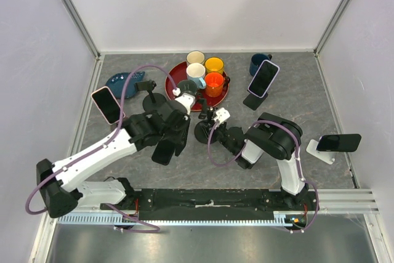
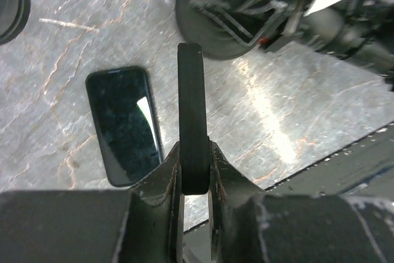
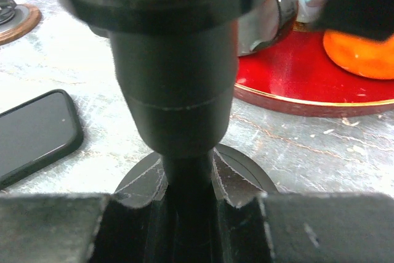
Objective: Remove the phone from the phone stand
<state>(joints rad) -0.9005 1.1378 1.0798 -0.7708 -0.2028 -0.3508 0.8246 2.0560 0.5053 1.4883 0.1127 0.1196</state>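
Your left hand (image 2: 196,155) is clenched edge-on around the black phone (image 2: 191,103), above the surface (image 2: 295,115) just left of the phone stand (image 3: 175,109) that your right hand (image 3: 191,183) grips, so this narrow pinch could let it pivot and drop.

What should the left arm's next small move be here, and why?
Probably lower the left gripper and lay its phone on the table beside the flat phone: it is clamped edge-on, already clear of the stand that the right gripper pins by its post.
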